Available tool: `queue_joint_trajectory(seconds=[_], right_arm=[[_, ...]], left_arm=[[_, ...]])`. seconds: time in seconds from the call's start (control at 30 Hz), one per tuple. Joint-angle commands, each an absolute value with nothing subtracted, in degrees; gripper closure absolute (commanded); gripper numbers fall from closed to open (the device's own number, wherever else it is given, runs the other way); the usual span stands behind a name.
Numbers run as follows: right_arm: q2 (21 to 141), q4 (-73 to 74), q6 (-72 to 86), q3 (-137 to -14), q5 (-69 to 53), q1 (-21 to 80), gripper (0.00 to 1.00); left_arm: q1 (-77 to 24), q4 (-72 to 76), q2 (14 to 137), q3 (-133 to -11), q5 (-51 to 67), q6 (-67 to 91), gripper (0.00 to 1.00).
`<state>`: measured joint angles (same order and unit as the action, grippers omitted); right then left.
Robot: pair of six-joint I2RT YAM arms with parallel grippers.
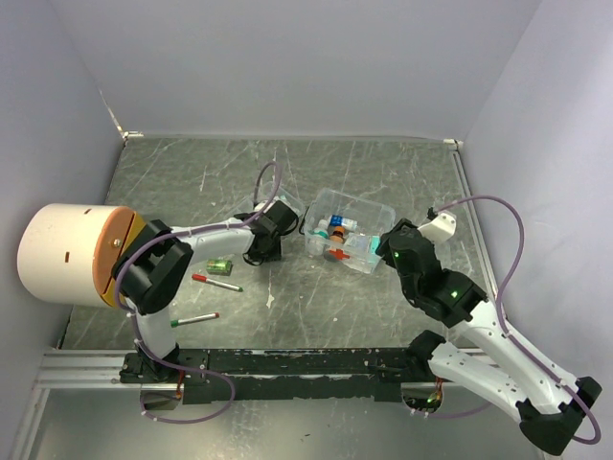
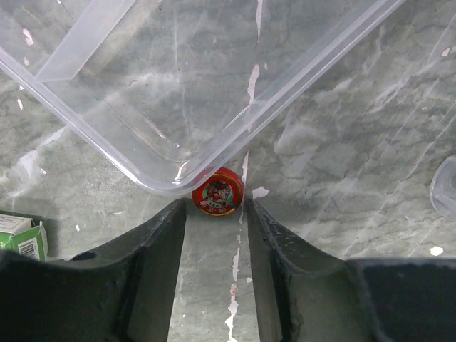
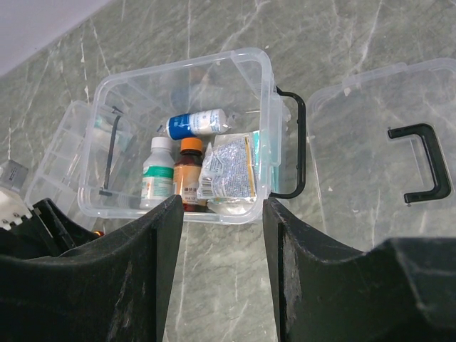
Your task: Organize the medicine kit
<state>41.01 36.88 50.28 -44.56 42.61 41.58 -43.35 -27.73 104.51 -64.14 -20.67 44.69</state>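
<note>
The clear medicine box [image 3: 268,107] holds a blue-labelled bottle [image 3: 196,122], a white bottle [image 3: 158,174], a brown bottle [image 3: 189,174] and a foil sachet [image 3: 229,169]. It stands mid-table in the top view [image 1: 356,208]. Its lid [image 3: 356,149] with a black handle lies beside it. A small round red tin [image 2: 217,192] lies on the table against the corner of a clear plastic tray [image 2: 178,85]. My left gripper [image 2: 217,208] is open, its fingertips on either side of the tin. My right gripper [image 3: 221,203] is open and empty, just short of the box.
A green carton [image 1: 218,265] and two red-capped pens [image 1: 215,282] [image 1: 196,319] lie left of the box. The carton also shows in the left wrist view [image 2: 18,235]. A big white roll [image 1: 72,254] stands at the left edge. A clear compartment tray [image 3: 64,149] lies next to the box.
</note>
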Motion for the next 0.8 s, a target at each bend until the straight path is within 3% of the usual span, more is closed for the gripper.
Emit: queue_joint_trajectory(seconds=[0.0, 0.1, 0.6, 0.77], right_arm=[[41.5, 35.4, 50.4, -44.0, 42.9, 41.7, 0.51], [41.5, 35.3, 50.6, -43.8, 42.6, 41.7, 0.51], [40.7, 36.1, 51.0, -43.7, 42.8, 41.7, 0.51], [40.3, 36.2, 51.1, -43.6, 42.3, 41.7, 0.51]], left_arm=[[-44.2, -27.1, 106.6, -65.6, -22.7, 45.8, 0.47], [-44.2, -26.4, 107.0, -65.5, -22.6, 45.8, 0.44], [-44.1, -25.4, 108.3, -65.4, -27.6, 48.0, 0.52], [-44.2, -25.3, 107.5, -64.5, -27.2, 48.3, 0.64]])
